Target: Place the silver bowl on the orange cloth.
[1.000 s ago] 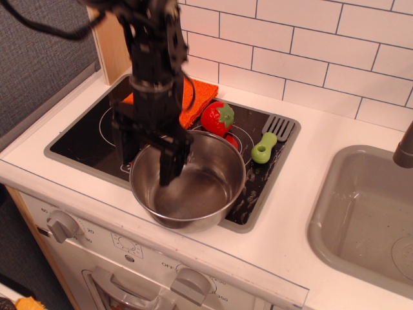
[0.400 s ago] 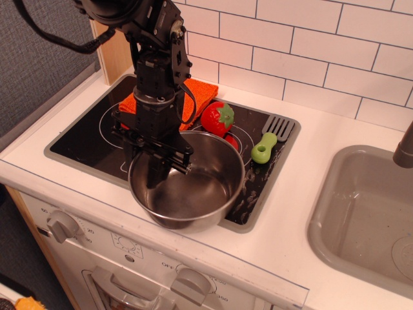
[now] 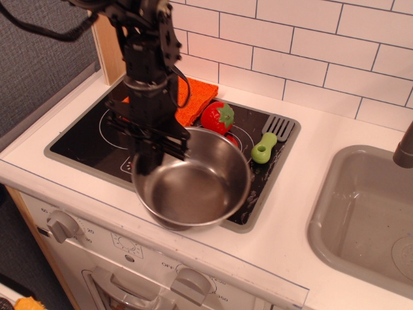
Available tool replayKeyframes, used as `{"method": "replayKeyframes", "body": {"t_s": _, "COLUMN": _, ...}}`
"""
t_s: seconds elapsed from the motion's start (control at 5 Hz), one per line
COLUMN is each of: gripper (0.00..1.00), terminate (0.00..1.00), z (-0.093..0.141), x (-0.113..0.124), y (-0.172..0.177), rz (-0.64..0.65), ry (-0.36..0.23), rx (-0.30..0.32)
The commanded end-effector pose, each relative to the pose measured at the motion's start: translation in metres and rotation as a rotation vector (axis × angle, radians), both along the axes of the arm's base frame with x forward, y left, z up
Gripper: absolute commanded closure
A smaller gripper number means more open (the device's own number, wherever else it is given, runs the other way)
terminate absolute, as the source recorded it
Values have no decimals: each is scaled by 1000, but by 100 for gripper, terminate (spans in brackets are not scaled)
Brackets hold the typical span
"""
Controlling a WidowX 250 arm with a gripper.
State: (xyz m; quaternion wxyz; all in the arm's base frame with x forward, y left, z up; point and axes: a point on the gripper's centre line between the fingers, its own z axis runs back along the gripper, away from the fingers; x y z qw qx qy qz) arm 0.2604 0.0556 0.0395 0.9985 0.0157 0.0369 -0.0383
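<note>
**Steel bowl gripped at its rim, cloth waiting behind the gripper**

Black glass of the toy stove top (image 3: 84, 139) is the largest surface here, and it spreads under and around the gripper (image 3: 150, 155). The silver bowl (image 3: 191, 187) comes next: it sits at the near right of the gripper, which pinches its left rim, one finger inside and one outside as far as I can see. The bowl looks tilted, its opening turned a little toward the camera, and I judge that it is lifted partly off the stove. It is round, so it has no long axis to align.

The orange cloth (image 3: 197, 97) lies flat behind the gripper, toward the tiled wall, partly hidden by the arm. The coming move should therefore carry the bowl backward, away from the front edge.

The red toy strawberry (image 3: 217, 118) stands just beside the cloth, right of the gripper, close to the bowl's path. Smallest, the green-handled spatula (image 3: 268, 143) lies farther right.
</note>
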Motion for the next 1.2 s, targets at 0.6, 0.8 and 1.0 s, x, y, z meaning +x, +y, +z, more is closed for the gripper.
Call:
{"method": "replayKeyframes", "body": {"t_s": 0.6, "gripper": 100, "terminate": 0, "z": 34, "x": 105, "y": 100, "rz": 325, "ry": -55, "rx": 14}}
{"method": "replayKeyframes", "body": {"t_s": 0.8, "gripper": 100, "terminate": 0, "z": 31, "x": 116, "y": 105, "rz": 351, "ry": -54, "rx": 9}}
{"method": "replayKeyframes", "body": {"t_s": 1.0, "gripper": 100, "terminate": 0, "z": 31, "x": 121, "y": 109, "rz": 366, "ry": -56, "rx": 11}}
